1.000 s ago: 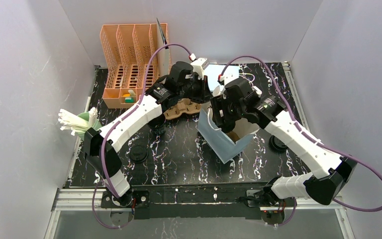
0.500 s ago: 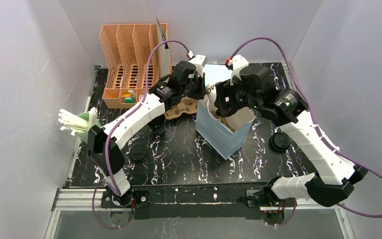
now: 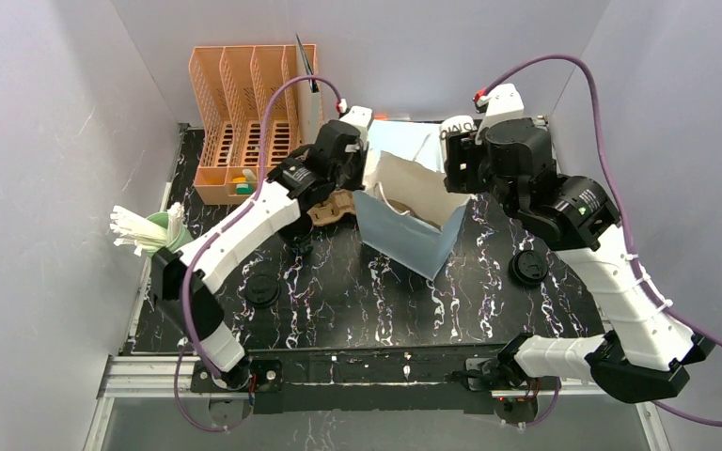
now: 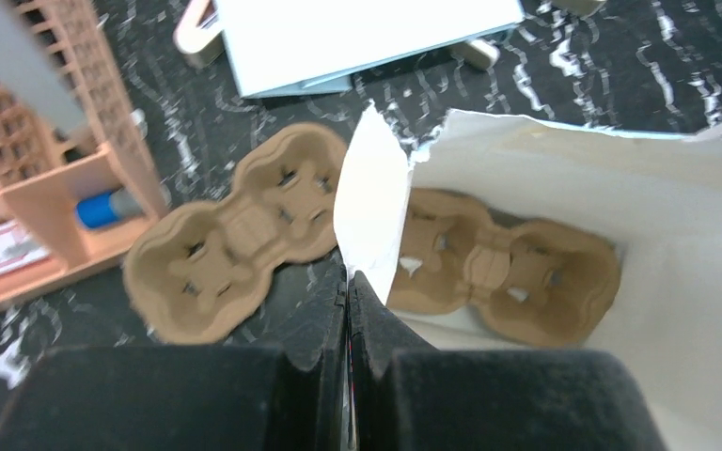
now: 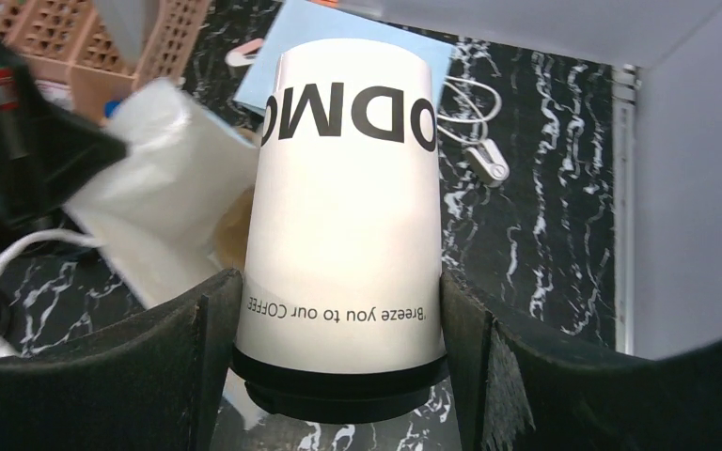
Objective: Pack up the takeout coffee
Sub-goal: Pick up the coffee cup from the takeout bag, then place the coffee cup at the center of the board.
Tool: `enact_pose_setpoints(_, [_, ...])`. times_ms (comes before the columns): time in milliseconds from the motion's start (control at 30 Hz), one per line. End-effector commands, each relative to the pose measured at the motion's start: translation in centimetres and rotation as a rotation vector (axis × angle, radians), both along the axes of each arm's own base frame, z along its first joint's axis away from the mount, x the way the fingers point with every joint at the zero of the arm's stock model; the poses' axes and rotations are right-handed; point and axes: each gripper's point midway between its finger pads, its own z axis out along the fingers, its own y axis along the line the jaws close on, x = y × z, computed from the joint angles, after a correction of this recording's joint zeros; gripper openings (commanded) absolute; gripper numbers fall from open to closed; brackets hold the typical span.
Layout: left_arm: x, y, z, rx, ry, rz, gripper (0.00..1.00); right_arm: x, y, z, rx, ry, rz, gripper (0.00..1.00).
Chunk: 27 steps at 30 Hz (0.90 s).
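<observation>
Takeout coffee cup (image 5: 343,188), white with a black lid, is clamped in the right gripper (image 5: 343,324), raised over the far right edge of the blue bag (image 3: 404,240). Left gripper (image 4: 348,291), jaws closed, pinches the bag's rim open. The next move likely calls for lowering the cup into the carrier (image 4: 498,268) inside.

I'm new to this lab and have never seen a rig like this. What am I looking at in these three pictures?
Two robot arms are bolted at the near edge of a table. The overhead picture shows both; the other two come from cameras on their wrists. The left gripper pinches the rim of an open light-blue paper bag. A pulp carrier lies inside it, and a second carrier lies beside it on the table. The right gripper holds a white coffee cup with a black lid. An orange rack stands at the back.
</observation>
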Motion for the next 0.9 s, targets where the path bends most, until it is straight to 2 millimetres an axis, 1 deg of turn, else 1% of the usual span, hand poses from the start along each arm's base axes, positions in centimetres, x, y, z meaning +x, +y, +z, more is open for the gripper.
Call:
enact_pose_setpoints(0, [-2.3,6.0,3.7,0.036,-0.086,0.145,0.00,-0.1,-3.9,-0.8,-0.052,-0.009,-0.197,0.52])
enact_pose_setpoints(100, [-3.2,8.6,5.2,0.067,-0.127,0.192,0.00,-0.9,-4.7,-4.1,-0.061,0.093,-0.252,0.50])
enact_pose_setpoints(167, [-3.7,9.7,6.0,0.081,-0.152,0.208,0.00,-1.4,-4.9,-6.2,-0.047,0.165,-0.277,0.50])
enact_pose_setpoints(200, [-3.9,10.1,6.2,0.083,-0.160,0.219,0.00,-1.6,-4.9,-7.2,-0.039,0.206,-0.281,0.49])
enact_pose_setpoints(267, [-4.1,10.5,6.4,0.076,-0.171,0.219,0.00,-1.8,-4.7,-9.1,-0.025,0.292,-0.286,0.50])
enact_pose_setpoints(333, [-4.1,10.4,6.4,0.067,-0.171,0.211,0.00,-2.3,-4.6,-11.3,-0.017,0.396,-0.292,0.49])
enact_pose_setpoints(400, [-4.1,10.1,6.4,0.063,-0.169,0.196,0.00,-2.9,-4.8,-13.4,-0.012,0.510,-0.302,0.46])
enact_pose_setpoints(533, [-4.1,9.6,6.6,0.046,-0.174,0.176,0.00,-4.1,-5.2,-16.1,0.038,0.736,-0.309,0.41])
enact_pose_setpoints(633, [-4.2,8.8,6.8,0.023,-0.179,0.137,0.00,-4.7,-4.6,-18.3,0.143,0.946,-0.277,0.43])
enact_pose_setpoints(733, [-4.2,7.5,6.8,-0.003,-0.171,0.078,0.00,-5.5,-2.3,-20.5,0.285,1.200,-0.200,0.43])
enact_pose_setpoints(800, [-4.2,6.7,6.8,-0.019,-0.164,0.047,0.00,-6.1,-0.3,-21.6,0.385,1.354,-0.135,0.42])
enact_pose_setpoints(867, [-4.0,6.3,7.1,-0.033,-0.163,0.034,0.00,-5.8,0.9,-22.4,0.446,1.432,-0.111,0.41])
